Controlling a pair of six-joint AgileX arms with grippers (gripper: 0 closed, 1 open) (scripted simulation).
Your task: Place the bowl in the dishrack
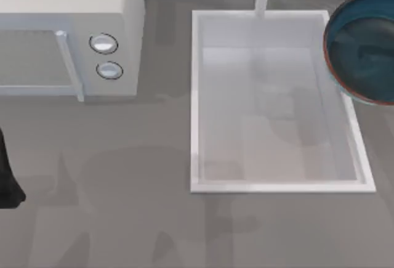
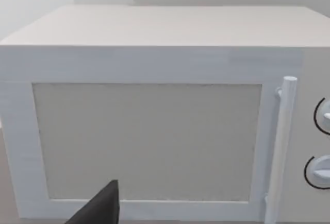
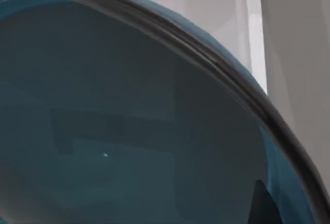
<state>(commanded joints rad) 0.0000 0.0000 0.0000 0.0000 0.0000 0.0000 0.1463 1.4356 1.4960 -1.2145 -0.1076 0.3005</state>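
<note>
Claw state of right arm: closed, holding — bowl (image 1: pixel 363 46) hangs over sink (image 1: pixel 196 95) edge; slip means drop into basin.

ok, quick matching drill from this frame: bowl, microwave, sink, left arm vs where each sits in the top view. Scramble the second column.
Things:
1. bowl
2. microwave
3. sink
4. left arm

Places in the top view:
A. far left edge, in the lower half
B. upper left corner, two round knobs on its face
C. upper right edge, overlapping the basin's right rim
D. centre right, white rectangular basin

Pairs: 1-C, 2-B, 3-D, 4-A
</note>
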